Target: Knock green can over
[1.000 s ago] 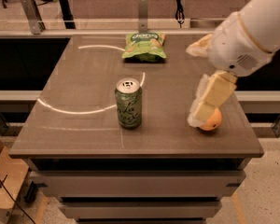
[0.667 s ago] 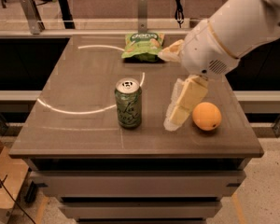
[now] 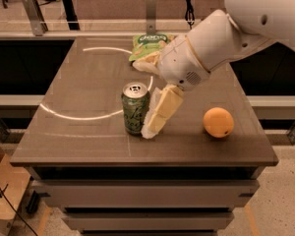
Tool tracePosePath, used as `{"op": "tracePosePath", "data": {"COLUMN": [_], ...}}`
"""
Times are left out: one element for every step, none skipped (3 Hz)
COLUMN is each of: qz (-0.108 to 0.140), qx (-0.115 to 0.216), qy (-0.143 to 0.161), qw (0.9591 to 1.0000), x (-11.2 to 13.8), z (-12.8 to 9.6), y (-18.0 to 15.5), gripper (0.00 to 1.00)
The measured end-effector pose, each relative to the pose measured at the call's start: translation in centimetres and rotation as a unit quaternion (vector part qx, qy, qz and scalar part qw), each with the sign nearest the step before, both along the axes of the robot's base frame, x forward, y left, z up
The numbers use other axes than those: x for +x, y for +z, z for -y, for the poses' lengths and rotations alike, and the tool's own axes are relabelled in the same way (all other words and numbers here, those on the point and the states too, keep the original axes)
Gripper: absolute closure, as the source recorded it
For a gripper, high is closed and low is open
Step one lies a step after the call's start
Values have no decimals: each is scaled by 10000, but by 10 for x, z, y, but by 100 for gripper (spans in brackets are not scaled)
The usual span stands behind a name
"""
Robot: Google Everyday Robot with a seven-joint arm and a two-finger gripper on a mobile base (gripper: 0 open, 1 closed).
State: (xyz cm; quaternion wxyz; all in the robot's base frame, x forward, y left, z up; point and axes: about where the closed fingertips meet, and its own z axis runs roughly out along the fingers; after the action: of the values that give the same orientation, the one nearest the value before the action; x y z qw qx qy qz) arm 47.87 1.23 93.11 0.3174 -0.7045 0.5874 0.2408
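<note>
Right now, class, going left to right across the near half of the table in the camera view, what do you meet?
The green can → the gripper, low beside the can's right side → the orange.

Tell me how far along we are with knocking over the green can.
The approach is still under way: the claw sits low over the table, right beside the green can on the side facing the orange, touching it or nearly so. In hand: bringing the open claw in to the can. Left: the tip-over itself, since the can stands upright.
</note>
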Motion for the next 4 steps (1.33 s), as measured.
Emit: {"op": "tracePosePath", "data": {"qz": [-123,-347,-586,-744], "qx": [401,559,588,540], "qy": [9,102,208,238], "qw": [9991,9978,9963,9955], "x": [17,24,24,23], "z": [-8,-18,-26,-29], "y": [-5,-20,-36,-46], "gripper": [0,0,11,31]}}
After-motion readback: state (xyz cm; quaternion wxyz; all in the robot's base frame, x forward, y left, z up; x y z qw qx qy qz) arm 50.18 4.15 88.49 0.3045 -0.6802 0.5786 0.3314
